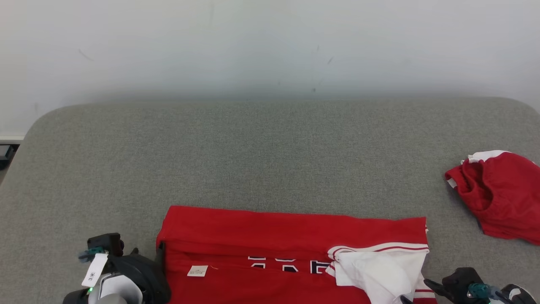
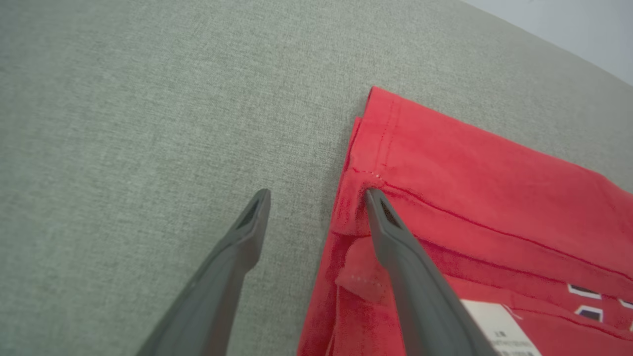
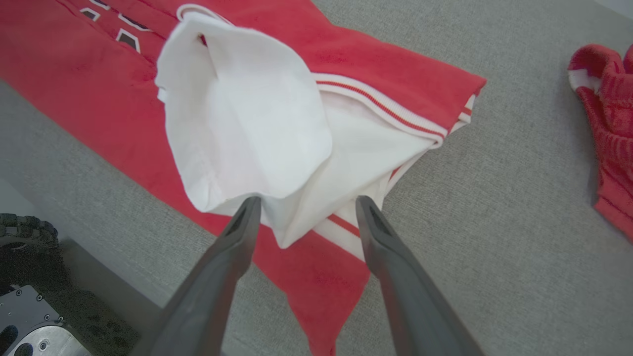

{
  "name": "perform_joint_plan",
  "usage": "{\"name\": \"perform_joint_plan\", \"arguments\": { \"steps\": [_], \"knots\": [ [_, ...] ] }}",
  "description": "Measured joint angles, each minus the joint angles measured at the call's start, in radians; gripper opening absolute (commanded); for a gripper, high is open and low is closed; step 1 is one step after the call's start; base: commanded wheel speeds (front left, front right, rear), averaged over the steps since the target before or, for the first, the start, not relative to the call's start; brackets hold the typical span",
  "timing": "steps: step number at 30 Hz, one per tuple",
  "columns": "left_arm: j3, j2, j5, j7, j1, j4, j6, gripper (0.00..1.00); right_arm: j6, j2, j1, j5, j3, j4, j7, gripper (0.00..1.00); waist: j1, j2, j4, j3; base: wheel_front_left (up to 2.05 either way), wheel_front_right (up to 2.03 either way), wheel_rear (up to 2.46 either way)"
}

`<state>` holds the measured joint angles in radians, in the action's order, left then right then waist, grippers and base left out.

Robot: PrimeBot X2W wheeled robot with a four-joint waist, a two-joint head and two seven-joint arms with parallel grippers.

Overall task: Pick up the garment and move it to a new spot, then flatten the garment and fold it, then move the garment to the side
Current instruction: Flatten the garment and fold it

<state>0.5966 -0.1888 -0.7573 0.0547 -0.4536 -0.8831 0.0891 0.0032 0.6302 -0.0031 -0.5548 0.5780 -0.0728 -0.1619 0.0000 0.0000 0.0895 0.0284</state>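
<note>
The garment (image 1: 274, 236) is a red shirt with white striped trim and dark lettering. It lies folded in a long band near the front of the grey padded table (image 1: 270, 147). A white sleeve (image 1: 379, 266) lies turned up on its right end. My left gripper (image 2: 317, 194) is open at the garment's (image 2: 470, 188) left end, one finger on the folded hem and the other over bare table. My right gripper (image 3: 307, 200) is open low over the white sleeve (image 3: 247, 113), its fingers either side of the sleeve's lower point. In the head view the left gripper (image 1: 147, 253) and right gripper (image 1: 417, 291) sit at the bottom corners.
A second red garment with white trim (image 1: 502, 194) lies crumpled at the table's right edge, also seen in the right wrist view (image 3: 610, 128). A pale wall (image 1: 270, 46) stands behind the table. The robot's base (image 3: 29, 306) shows below the table's front edge.
</note>
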Motion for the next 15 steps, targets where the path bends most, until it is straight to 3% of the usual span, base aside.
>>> {"name": "perform_joint_plan", "arguments": {
  "steps": [4,5,7,10,15],
  "knots": [
    [-0.011,-0.015,0.005,0.039,0.000,0.016,0.012,1.00,-0.027,0.004,0.002,-0.007,-0.027,-0.001,-0.004,1.00,0.0000,0.0000,0.001,-0.011,0.00,0.00,0.00],
    [-0.017,-0.027,0.021,0.076,0.000,0.034,0.018,1.00,-0.059,0.002,0.004,-0.009,-0.057,-0.005,0.013,1.00,0.0000,0.0000,0.001,-0.020,0.00,0.00,0.00],
    [-0.024,-0.037,0.046,0.116,0.000,0.056,0.026,1.00,-0.082,-0.002,0.004,-0.018,-0.089,-0.004,0.036,1.00,0.0000,0.0000,0.002,-0.030,0.00,0.00,0.00],
    [-0.029,-0.047,0.067,0.177,0.005,0.101,0.026,1.00,-0.110,-0.052,0.004,-0.053,-0.149,0.004,0.084,1.00,0.0000,0.0000,0.003,-0.048,0.00,0.00,0.00],
    [-0.032,-0.059,0.109,0.189,0.071,0.178,0.034,1.00,-0.127,-0.171,0.020,-0.122,-0.240,0.012,0.156,1.00,0.0000,-0.0001,0.000,-0.077,0.00,0.00,0.00]
  ]
}}
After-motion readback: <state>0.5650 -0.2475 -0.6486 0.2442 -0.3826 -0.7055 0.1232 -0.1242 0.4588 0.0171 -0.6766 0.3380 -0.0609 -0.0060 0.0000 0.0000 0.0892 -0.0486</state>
